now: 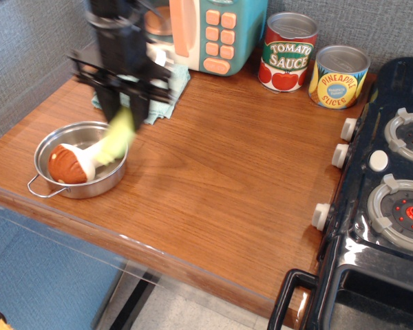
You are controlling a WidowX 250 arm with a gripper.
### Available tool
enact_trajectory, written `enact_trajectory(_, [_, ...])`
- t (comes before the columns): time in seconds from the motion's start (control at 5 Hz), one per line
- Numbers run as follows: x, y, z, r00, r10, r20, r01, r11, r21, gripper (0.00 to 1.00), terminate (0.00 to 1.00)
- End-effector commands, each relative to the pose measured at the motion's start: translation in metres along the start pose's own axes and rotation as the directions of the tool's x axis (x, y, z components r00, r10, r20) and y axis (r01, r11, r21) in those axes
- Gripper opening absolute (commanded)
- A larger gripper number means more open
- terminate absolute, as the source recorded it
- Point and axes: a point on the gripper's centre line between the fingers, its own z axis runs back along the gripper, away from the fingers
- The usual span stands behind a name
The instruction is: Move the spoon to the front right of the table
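Observation:
My gripper [126, 104] hangs above the back left of the brown wood-grain table [234, 172], blurred by motion. It is shut on the spoon [117, 139], whose pale yellow-green lower end hangs down below the fingers, in the air over the right rim of a steel pan. The spoon's upper end is hidden in the gripper.
The steel pan [48, 177] holds a brown-capped toy mushroom [72, 161] at the front left. A teal cloth [168, 89] and a toy microwave [206, 31] lie behind the gripper. A tomato sauce can [288, 51] and pineapple can [339, 75] stand at the back. A black toy stove [385, 199] is on the right.

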Motion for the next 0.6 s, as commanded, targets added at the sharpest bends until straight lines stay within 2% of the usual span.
enact_trajectory(0.0, [-0.013, -0.069, -0.021, 0.998, -0.067, 0.004, 0.067, 0.997, 0.037, 0.0, 0.0])
enact_trajectory(0.2, [-0.014, -0.087, -0.043, 1.0, -0.017, -0.002, 0.017, 0.997, 0.078, 0.0, 0.0])
enact_trajectory(0.4, [-0.014, -0.098, -0.053, 1.0, 0.003, -0.01, -0.002, 0.997, 0.071, 0.0, 0.0])
